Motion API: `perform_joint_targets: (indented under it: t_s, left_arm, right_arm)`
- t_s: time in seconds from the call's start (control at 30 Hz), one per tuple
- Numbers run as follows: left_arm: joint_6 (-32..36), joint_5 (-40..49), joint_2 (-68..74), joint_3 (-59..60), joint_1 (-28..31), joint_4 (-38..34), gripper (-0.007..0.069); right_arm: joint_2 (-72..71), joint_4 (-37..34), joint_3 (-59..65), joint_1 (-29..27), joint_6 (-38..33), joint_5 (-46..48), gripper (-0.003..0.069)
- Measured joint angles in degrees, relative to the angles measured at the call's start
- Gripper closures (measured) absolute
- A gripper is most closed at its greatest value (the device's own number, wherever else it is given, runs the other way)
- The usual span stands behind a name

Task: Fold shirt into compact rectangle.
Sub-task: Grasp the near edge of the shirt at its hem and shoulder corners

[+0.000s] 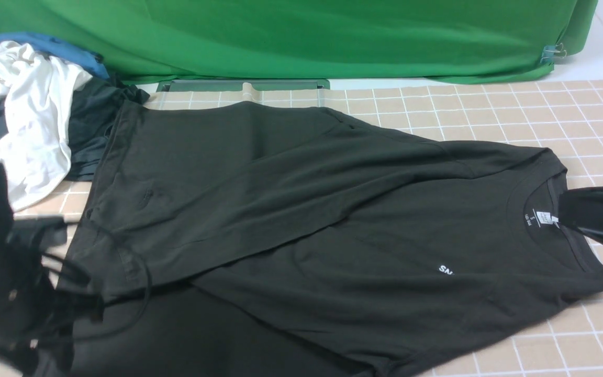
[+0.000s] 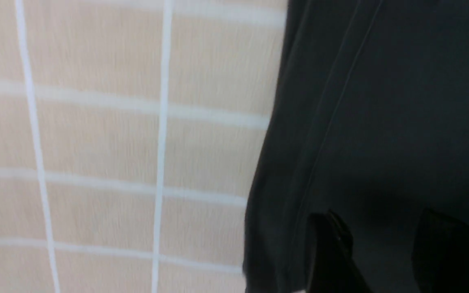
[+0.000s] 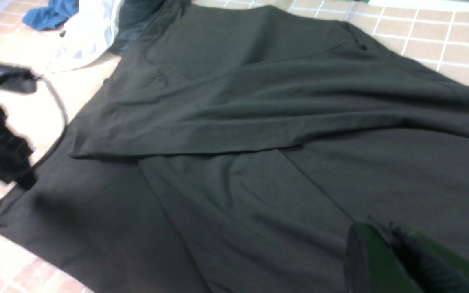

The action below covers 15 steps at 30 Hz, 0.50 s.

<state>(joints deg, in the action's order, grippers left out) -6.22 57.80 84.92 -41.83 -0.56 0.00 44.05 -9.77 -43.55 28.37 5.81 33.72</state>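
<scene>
The black shirt (image 1: 333, 209) lies spread on the checked table, collar and white neck label to the right, hem to the left. Its far side is folded diagonally over the body, well clear of the white chest print (image 1: 445, 269). My left gripper (image 2: 381, 228) hovers over the shirt (image 2: 381, 101) just inside its hem edge. Its fingers stand apart, with only flat cloth showing between them. In the front view the left arm (image 1: 19, 272) is a dark blur at the near left. My right gripper (image 1: 560, 212) is above the collar, its jaws nearly shut.
A heap of white, blue and dark grey garments (image 1: 24, 115) lies at the back left, touching the shirt's far hem corner. A green backdrop (image 1: 306, 36) runs along the back. Bare checked tabletop (image 1: 542, 104) shows at the back right and along the near right edge.
</scene>
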Motion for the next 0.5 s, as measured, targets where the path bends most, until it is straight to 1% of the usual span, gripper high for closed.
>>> perform_joint_targets:
  t_s: [0.2, 0.23, 0.3, 0.47, 0.5]
  left_arm:
    - [-0.04, -4.13, -4.7, 5.78, 0.0, 0.0, 0.0351]
    - [-0.04, -4.87, -5.64, 6.88, 0.0, 0.87, 0.0347]
    - [-0.04, -6.12, -6.18, 8.04, 0.0, 2.4, 0.0321]
    - [-1.56, -9.31, -6.48, 11.65, 0.0, 5.59, 0.0214]
    - [-2.95, -10.26, -6.48, 12.55, 0.0, 6.36, 0.0178]
  right_arm:
    - [2.4, 0.0, 0.0, 0.0, 0.0, 0.0, 0.0568]
    - [3.14, 0.0, 0.0, 0.0, 0.0, 0.0, 0.0568]
    - [4.12, 0.0, 0.0, 0.0, -0.22, 0.0, 0.0568]
    - [5.22, 0.0, 0.0, 0.0, -0.89, 0.0, 0.0568]
    - [5.33, 0.0, 0.0, 0.0, -1.52, 0.0, 0.0568]
